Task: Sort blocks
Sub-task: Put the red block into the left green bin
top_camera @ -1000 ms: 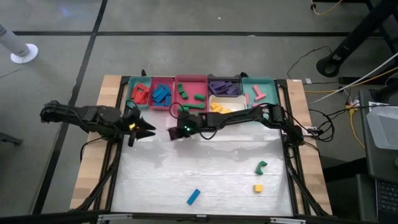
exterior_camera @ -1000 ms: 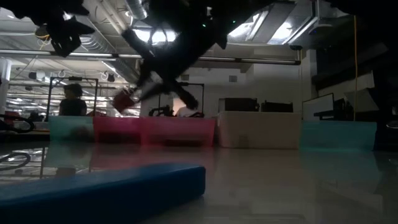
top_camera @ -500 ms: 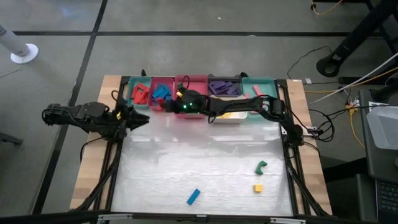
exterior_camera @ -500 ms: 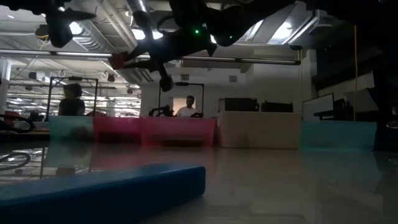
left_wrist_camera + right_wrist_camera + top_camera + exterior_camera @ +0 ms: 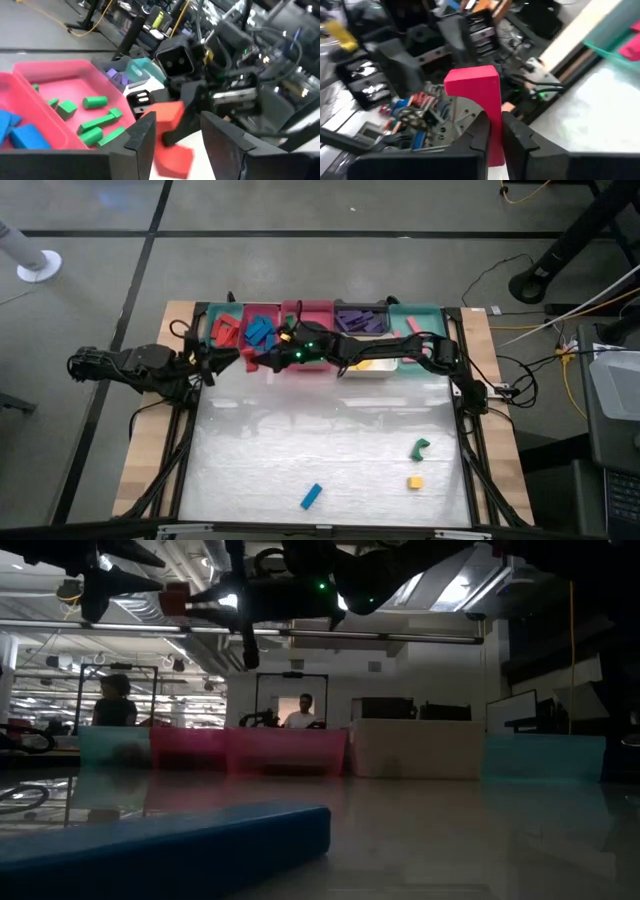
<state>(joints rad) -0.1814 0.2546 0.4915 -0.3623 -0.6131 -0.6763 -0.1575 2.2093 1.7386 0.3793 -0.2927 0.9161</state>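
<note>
L gripper (image 5: 222, 358) sits by the worktop's (image 5: 330, 460) L edge near the trays, jaws apart, nothing in them. R gripper (image 5: 262, 356) reaches across to it, jaws clamped on a red block (image 5: 479, 100), above the blue-block tray (image 5: 262, 330). Blue (image 5: 311, 496), green (image 5: 419, 447), yellow (image 5: 414, 481) blocks lie loose nearer the front.

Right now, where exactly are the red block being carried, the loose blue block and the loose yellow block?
red block (image 5: 476, 100): right wrist view, its broad front face, clamped in the right tool.
blue block (image 5: 312, 496): high view, middle of its top.
yellow block (image 5: 414, 482): high view, centre of its top.
</note>
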